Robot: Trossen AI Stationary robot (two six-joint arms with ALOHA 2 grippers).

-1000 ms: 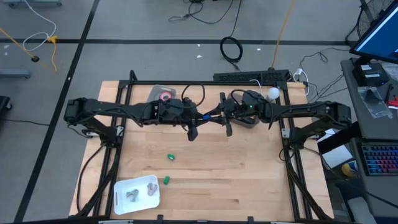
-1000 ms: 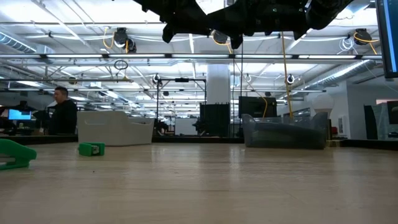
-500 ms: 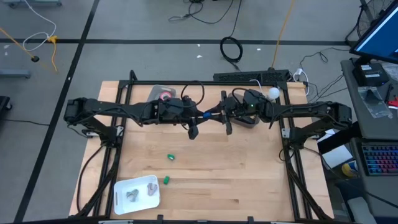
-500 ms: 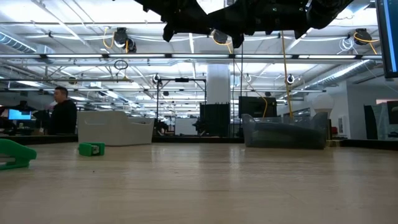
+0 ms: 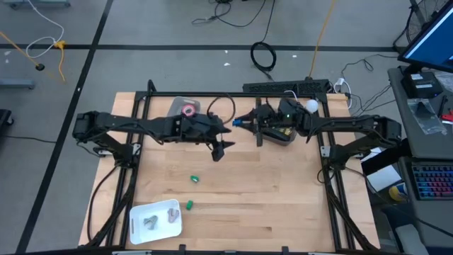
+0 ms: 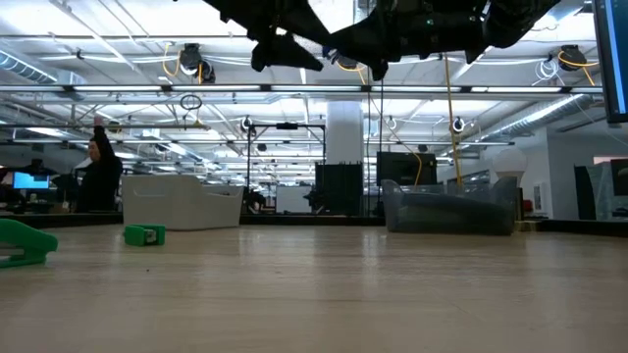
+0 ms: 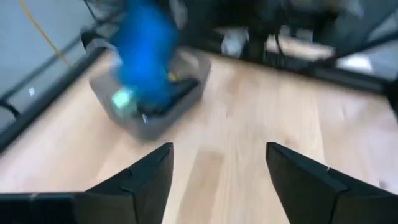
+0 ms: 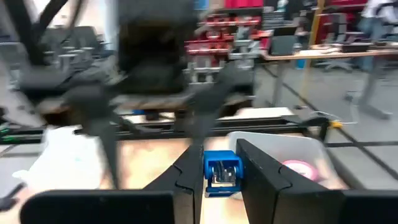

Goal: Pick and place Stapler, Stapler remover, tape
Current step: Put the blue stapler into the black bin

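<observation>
Right gripper (image 8: 219,171): I have it clamped on the blue stapler (image 8: 222,172).
Left gripper (image 7: 217,177): fingers spread wide, empty.
Grey bin (image 5: 283,136): my landmark; the stapler hangs just left of it, above the table (image 5: 283,198).
Key relation: bin lies directly behind the right gripper, nearer that arm than the left.

Blue stapler (image 8: 222,172) clamped in right pincer (image 8: 221,177), red tape (image 8: 296,168) beyond.

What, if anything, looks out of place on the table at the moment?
A green piece mid-table and a second green piece beside the white tray lie loose on the bare wood. Nothing looks spilled or damaged.
</observation>
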